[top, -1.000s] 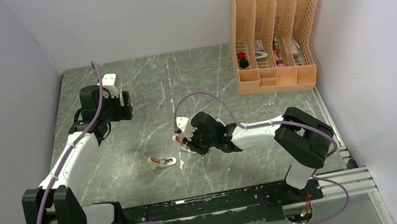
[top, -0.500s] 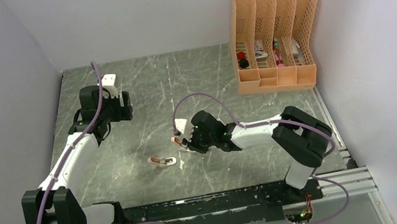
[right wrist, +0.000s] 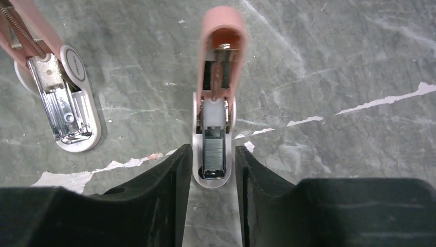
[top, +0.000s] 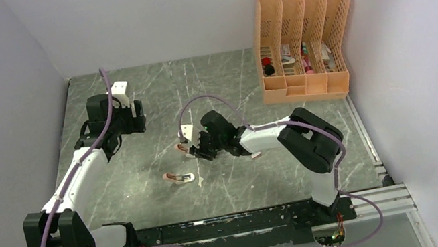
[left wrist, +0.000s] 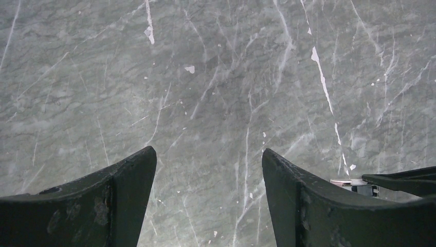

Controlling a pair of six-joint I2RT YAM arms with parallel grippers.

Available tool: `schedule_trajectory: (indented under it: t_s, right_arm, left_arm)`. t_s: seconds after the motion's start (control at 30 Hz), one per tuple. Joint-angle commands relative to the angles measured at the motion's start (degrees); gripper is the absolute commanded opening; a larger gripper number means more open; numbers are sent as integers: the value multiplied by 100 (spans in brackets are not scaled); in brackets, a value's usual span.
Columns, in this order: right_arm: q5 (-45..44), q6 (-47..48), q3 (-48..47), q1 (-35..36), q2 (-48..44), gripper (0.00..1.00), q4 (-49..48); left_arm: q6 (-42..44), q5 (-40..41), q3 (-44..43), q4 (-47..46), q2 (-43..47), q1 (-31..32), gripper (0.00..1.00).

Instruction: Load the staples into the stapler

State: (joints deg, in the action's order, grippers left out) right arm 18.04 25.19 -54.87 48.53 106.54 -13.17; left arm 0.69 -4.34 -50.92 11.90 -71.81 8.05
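— What is everything standing on?
— A dark grey-green table (top: 231, 94), marbled, with white veins and small white flecks (left wrist: 189, 69).
— And at the far right?
— A peach-orange file organiser (top: 297, 21) with four upright latticed slots and low compartments along its front. Small red, black, white and pink oddments (top: 286, 57) lie in the slots, too small to name.
— Around it?
— Plain pale walls (top: 183, 14) at left, far and right. A metal rail (top: 381, 207) runs along the near edge.
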Motion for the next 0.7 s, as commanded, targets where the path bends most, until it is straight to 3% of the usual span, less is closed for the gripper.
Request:
schedule_trajectory:
  t_s: [0.0,0.27,0.4,0.47,0.67]
  right_arm:
    - [48,-123,26,-17,-225,42,-146]
    - [-591,-1291,273,-19,-1454,42,-169]
    - [-1587,-1959,546,-21,-2224,40,653]
    - [-2459,-2853,518,-43,-2525,40,1392]
    - [-3298,-3238,493,-86,-2832,42,2898]
  left_arm:
    - [41,-48,-99,-26,159,19,80]
    - [-2,4,-90,-65,248,21,80]
    - [-40,-76,-70,-106,315,21,80]
    - [-72,-178,-83,-129,325,25,80]
    - [-433,-383,-461,-42,327,106,81]
